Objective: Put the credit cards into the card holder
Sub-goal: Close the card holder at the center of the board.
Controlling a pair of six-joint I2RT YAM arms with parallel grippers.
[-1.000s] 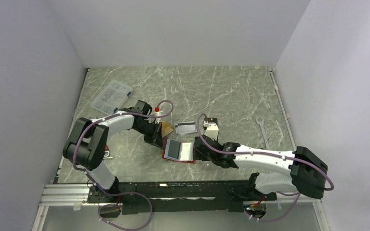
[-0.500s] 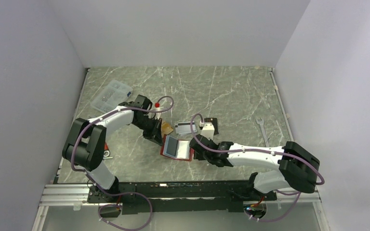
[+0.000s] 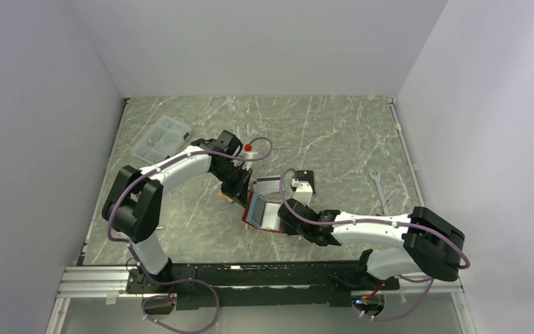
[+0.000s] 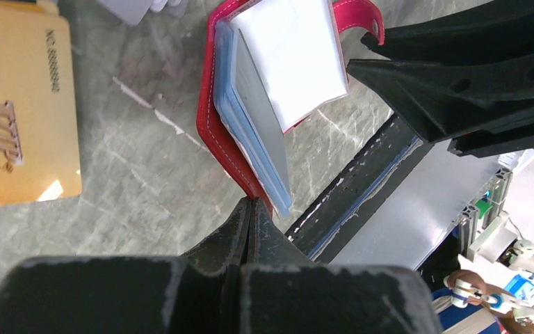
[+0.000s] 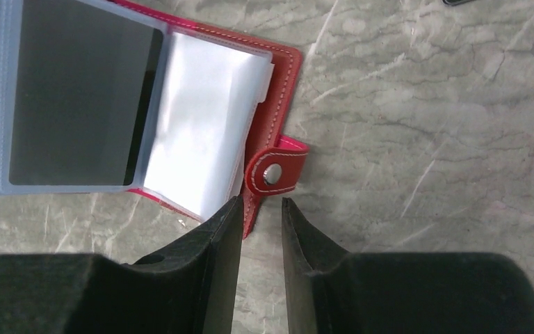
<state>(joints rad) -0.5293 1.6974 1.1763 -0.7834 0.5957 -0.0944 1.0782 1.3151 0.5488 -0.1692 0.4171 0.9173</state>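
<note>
Inside card holder (image 5: 278, 90), dark card (image 5: 76, 97)

Gold card (image 4: 21, 104) reads "VIP" plus a "NO." serial, digits too small to read.

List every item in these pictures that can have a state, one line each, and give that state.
card holder: open, pockets fanned, snap tab undone
left gripper: shut, pinching the holder's red edge
right gripper: jaws narrowly apart around the holder's corner edge
gold card: flat on the table, outside the holder
silver card: on the table, outside the holder
clear parts box: lid closed
</note>
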